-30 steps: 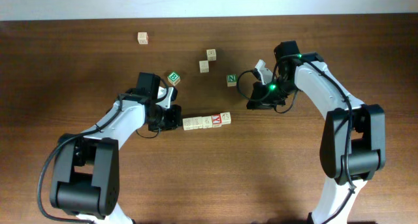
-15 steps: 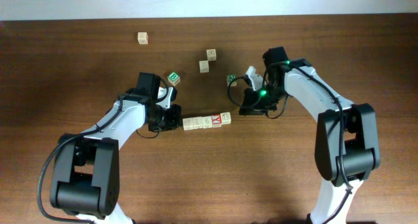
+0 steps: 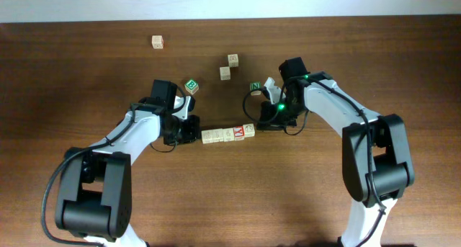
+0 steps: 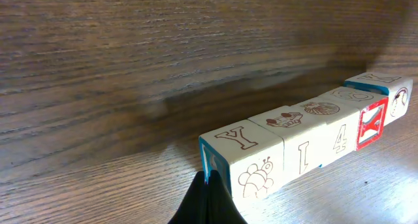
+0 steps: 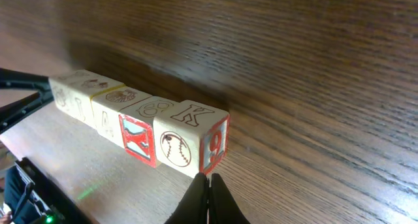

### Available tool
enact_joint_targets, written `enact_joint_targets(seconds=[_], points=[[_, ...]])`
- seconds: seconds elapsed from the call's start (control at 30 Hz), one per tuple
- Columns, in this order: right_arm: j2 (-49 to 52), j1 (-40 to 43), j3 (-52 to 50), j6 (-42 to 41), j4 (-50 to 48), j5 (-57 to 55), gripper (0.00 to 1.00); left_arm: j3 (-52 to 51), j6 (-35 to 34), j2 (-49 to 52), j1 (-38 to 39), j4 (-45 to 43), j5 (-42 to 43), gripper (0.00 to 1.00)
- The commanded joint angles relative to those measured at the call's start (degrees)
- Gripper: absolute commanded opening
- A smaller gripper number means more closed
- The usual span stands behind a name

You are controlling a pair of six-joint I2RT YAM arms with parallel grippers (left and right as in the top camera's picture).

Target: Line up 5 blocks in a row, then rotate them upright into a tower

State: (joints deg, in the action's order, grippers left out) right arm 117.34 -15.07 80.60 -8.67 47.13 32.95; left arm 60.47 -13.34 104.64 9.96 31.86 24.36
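**Ana:** Tools first: the left tool (image 4: 208,196) is clenched with nothing in it, its tip right at the blue-edged end face of the Y-topped block (image 4: 245,160). Is the right tool (image 5: 209,196) the same?

**Ben:** Clenched and empty as well. What has changed is its place. A second ago it hung by the green N cube (image 3: 255,86), well apart from the row. Now it has swung in to the row's right end, tip at the lower corner of the K block (image 5: 192,136). Touching or just short, I cannot tell.

**Ana:** And the left arm?

**Ben:** It has not budged over that second. Nor has the row of five blocks (image 3: 227,135). It lies in the same spot on the counter (image 3: 288,196), end to end, nearly level across the overhead view, between the two tools.

**Ana:** So the row is now bracketed.

**Ben:** That is how I read it. With one closed tip at each end, pushes from opposite sides should swing the whole line round as one piece. The rotation itself looks not yet begun.

**Ana:** Any risk?

**Ben:** The blocks merely abut, nothing binds them. An uneven shove could buckle the line in the middle or kick out an end block. The green B cube (image 3: 191,85) sits near the left arm, and loose pale cubes (image 3: 225,73) lie further back. I'd judge none of them stands in the row's way.
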Motion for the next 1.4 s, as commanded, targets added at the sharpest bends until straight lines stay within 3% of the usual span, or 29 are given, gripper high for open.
enact_joint_targets(seconds=[0.0, 1.37], points=[[0.8, -0.7, -0.3, -4.5, -0.5, -3.3, 0.05, -0.4, -0.8, 0.4, 0.0, -0.1, -0.4, 0.0], [2.8, -2.6, -0.6, -8.1, -2.6, -2.8, 0.05, -0.4, -0.8, 0.4, 0.0, -0.1, -0.4, 0.0]])
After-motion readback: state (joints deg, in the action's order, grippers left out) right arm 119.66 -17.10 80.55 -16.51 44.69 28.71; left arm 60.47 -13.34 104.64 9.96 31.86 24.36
